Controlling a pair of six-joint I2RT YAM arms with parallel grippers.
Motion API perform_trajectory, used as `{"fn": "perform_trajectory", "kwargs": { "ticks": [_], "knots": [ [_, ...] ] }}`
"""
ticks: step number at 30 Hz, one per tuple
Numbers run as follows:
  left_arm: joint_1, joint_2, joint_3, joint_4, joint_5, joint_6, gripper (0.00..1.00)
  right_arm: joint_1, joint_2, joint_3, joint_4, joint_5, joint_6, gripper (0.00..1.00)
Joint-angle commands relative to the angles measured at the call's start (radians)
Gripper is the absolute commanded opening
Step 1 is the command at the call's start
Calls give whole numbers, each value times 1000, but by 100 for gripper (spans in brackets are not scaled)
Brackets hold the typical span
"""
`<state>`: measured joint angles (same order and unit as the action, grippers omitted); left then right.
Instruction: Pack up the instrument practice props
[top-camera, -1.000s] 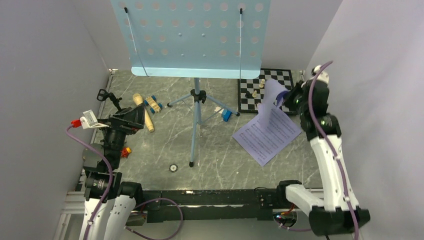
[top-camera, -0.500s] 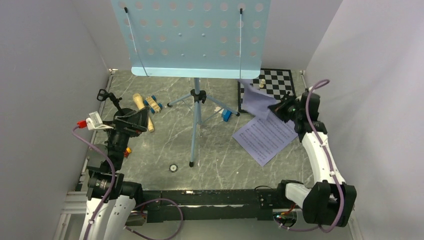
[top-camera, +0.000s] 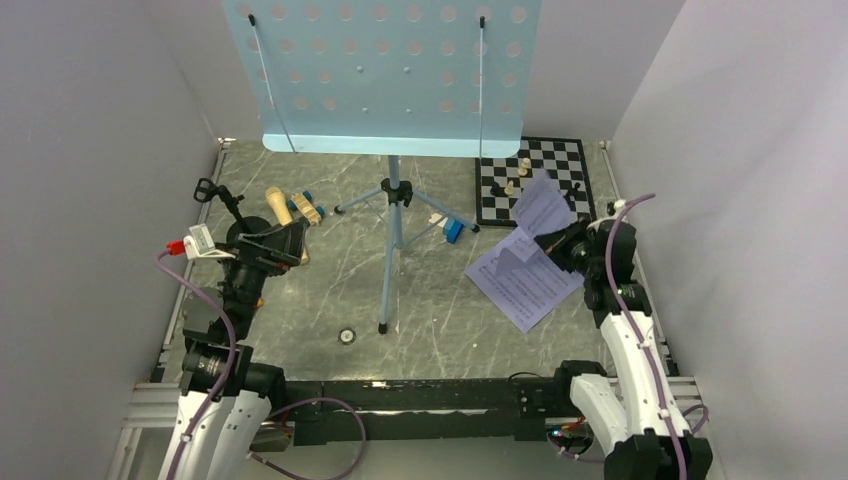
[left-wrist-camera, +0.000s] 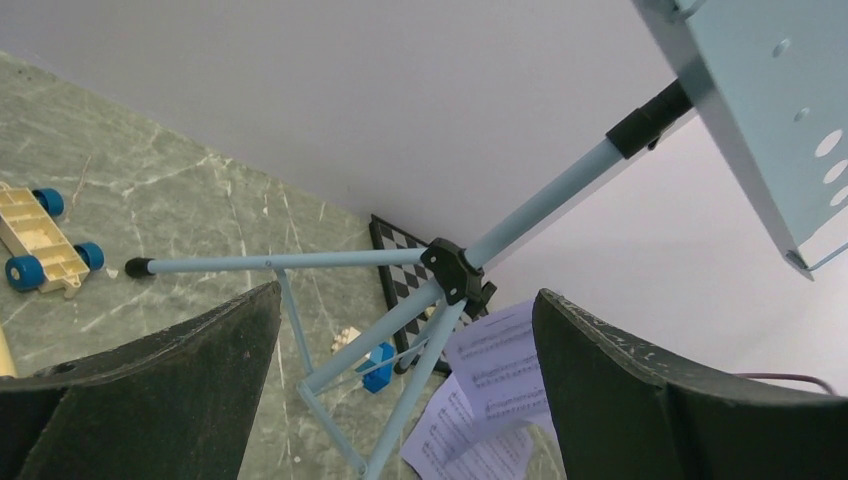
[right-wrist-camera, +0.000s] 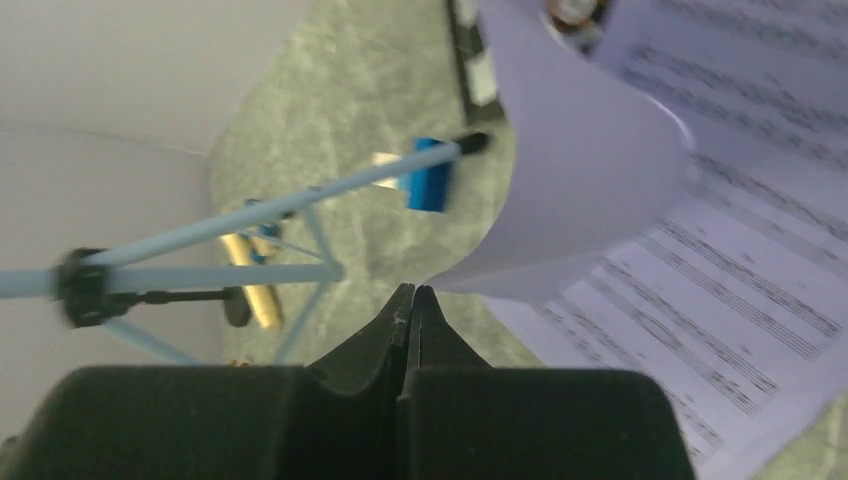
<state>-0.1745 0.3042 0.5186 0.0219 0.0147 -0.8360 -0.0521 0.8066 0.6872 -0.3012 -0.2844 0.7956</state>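
The tall light-blue music stand (top-camera: 390, 70) stands at the back centre on tripod legs (top-camera: 392, 240). One lavender sheet-music page (top-camera: 522, 285) lies flat on the table at the right. My right gripper (top-camera: 562, 243) is shut on the corner of a second page (top-camera: 543, 205), which curls up above the flat one; the right wrist view shows the jaws (right-wrist-camera: 412, 292) pressed together on that page (right-wrist-camera: 590, 170). My left gripper (top-camera: 278, 240) is open and empty, just in front of the tan microphone (top-camera: 278, 203). The black mic stand (top-camera: 215, 193) stands upright at the far left.
A chessboard (top-camera: 555, 160) with pieces lies at the back right, behind the held page. A toy car (top-camera: 308, 208) and a blue block (top-camera: 453, 230) lie near the stand's legs. A red block (top-camera: 178, 246) is at the left. Walls close in on both sides.
My right arm has pulled back and down from over the chessboard, bringing the held page lower over the flat page. My left gripper has shifted slightly right and nearer.
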Motion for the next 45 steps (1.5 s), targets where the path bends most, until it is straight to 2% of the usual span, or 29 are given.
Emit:
{"fn": "perform_trajectory", "kwargs": {
  "ticks": [1, 4, 12, 17, 19, 24, 29, 45],
  "knots": [
    [-9, 3, -25, 42, 33, -28, 99, -52, 16, -138, 54, 6, 2, 0],
    [-11, -1, -37, 36, 37, -32, 99, -88, 28, -195, 108, -59, 39, 0],
    [-13, 5, -62, 53, 57, -55, 99, -86, -15, -230, 125, -98, 63, 0],
    [-14, 10, -59, 56, 60, -56, 99, -86, -7, -284, 344, -227, 152, 0],
    [-15, 15, -51, 52, 58, -48, 99, -85, 29, -220, 391, -256, 145, 0],
    [-17, 42, -41, 68, 74, -58, 99, -64, 143, 51, 306, -245, 68, 0],
    [-18, 68, -28, 68, 87, -63, 99, -57, 182, 118, 293, -242, 71, 0],
    [-21, 58, -55, 69, 105, -78, 98, -53, -103, -379, 198, -118, 55, 0]
  ]
}}
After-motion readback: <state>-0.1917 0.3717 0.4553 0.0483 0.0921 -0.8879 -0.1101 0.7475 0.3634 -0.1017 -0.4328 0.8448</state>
